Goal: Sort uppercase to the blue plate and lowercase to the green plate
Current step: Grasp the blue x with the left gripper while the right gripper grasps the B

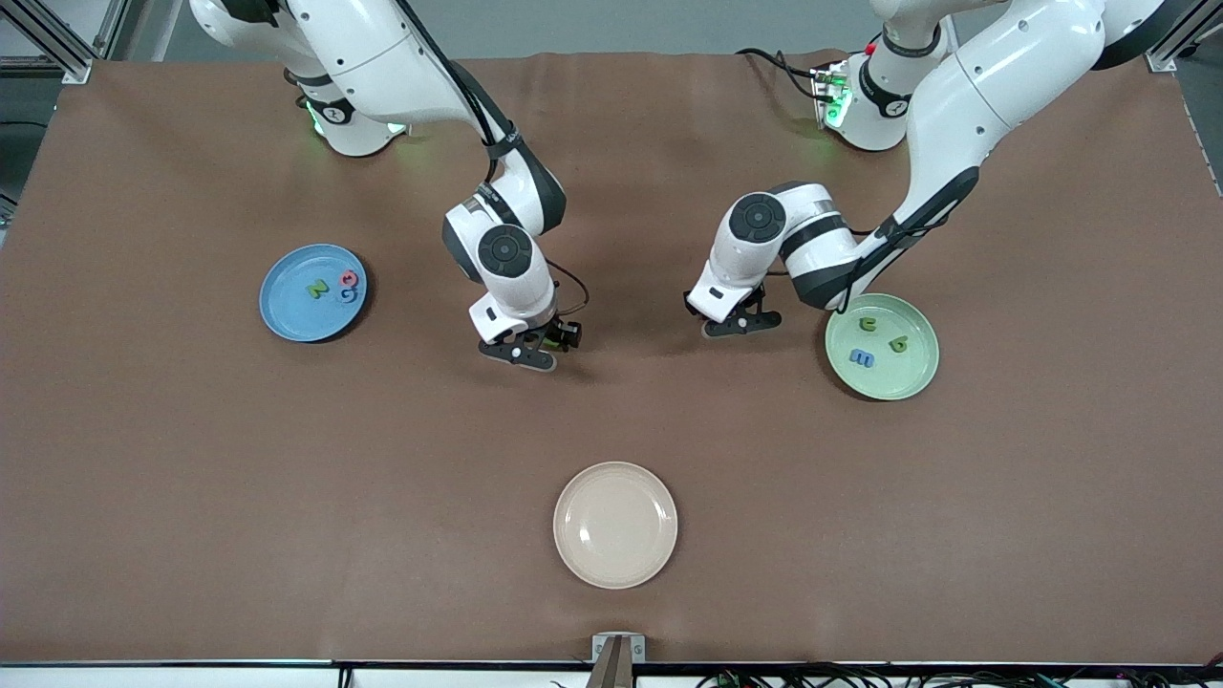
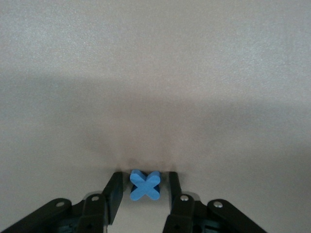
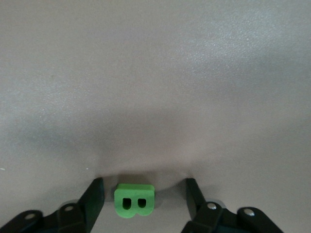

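Observation:
A blue cross-shaped lowercase x (image 2: 145, 186) lies on the table between the fingers of my left gripper (image 2: 145, 175). The jaws stand close on either side of it with a thin gap each, so they are open. That gripper (image 1: 736, 325) is down at the table beside the green plate (image 1: 898, 377), which holds a green u (image 1: 868, 325), a green b (image 1: 898, 344) and a blue m (image 1: 861, 358). My right gripper (image 3: 144, 182) is open around an uppercase green B (image 3: 134, 200), with wide gaps. The blue plate (image 1: 291, 311) holds a green N (image 1: 316, 289), a pink-red Q (image 1: 350, 278) and a blue G (image 1: 350, 294).
A cream plate (image 1: 615, 525) with nothing on it sits near the front camera's edge of the table, midway along it. The brown table cover (image 1: 191, 478) lies flat all round. Both arms reach down near the table's middle.

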Motion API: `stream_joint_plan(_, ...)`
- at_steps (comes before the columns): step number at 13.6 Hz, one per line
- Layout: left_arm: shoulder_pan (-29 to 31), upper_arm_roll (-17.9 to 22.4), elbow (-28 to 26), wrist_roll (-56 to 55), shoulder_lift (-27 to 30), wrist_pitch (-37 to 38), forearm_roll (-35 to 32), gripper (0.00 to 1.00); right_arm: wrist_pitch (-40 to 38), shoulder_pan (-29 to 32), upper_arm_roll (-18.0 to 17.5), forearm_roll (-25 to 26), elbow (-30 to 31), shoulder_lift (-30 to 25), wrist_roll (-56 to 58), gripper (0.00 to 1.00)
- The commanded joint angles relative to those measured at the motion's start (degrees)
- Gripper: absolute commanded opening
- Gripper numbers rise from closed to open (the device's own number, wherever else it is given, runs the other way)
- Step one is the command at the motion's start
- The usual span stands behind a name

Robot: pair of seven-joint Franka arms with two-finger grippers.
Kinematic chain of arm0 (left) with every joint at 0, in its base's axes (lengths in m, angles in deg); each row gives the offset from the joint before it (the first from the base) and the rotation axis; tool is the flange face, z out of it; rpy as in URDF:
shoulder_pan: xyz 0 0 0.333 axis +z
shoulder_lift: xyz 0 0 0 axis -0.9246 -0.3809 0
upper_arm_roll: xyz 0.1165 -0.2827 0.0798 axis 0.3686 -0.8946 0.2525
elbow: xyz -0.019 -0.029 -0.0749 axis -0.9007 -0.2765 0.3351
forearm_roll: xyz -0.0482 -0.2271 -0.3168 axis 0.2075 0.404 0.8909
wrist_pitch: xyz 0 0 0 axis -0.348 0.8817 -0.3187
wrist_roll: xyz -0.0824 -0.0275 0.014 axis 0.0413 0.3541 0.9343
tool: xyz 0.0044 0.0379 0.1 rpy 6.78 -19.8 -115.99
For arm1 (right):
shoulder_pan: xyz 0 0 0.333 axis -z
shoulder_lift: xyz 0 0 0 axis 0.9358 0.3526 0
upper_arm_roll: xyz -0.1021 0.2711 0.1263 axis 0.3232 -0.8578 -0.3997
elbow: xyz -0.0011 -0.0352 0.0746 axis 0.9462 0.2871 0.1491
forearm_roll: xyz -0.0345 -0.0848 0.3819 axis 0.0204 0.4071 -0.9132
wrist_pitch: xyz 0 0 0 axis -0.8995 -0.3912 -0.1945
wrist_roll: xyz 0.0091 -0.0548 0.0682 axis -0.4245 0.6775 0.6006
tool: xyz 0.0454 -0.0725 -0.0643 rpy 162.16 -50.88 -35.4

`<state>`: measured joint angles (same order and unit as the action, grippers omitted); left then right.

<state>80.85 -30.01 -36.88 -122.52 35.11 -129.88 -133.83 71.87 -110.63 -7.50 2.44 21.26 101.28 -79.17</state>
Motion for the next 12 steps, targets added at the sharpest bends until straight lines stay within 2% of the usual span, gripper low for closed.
stream_joint_plan(1,-0.50,0.71,-0.31,-0.50,-0.17,-1.54,-0.27,0.28,-0.16,-0.65,0.51,-0.67,-0.91,0.76,-0.75,0.59)
stream_joint_plan(4,0.20,0.71,-0.31,-0.59,0.27,-1.46,-0.19,0.16,-0.25,-0.65,0.59,-0.67,-0.91,0.76,-0.75,0.56)
stream_joint_plan(8,2.74,-0.60,-1.54,-0.15,4.83,-0.67,0.51,0.13,-0.43,-0.74,0.51,-0.76,-0.82,0.84,-1.01,0.56)
stream_joint_plan(10,8.87,-5.59,-2.07,0.46,5.37,1.52,0.60,0.12,-0.43,-0.91,0.51,-0.76,-0.82,0.76,-1.81,0.55)
stream_joint_plan(12,15.99,-11.40,-2.07,4.05,5.37,5.99,0.60,0.11,-0.43,-0.91,0.51,-0.76,-0.82,0.76,-1.81,0.44)
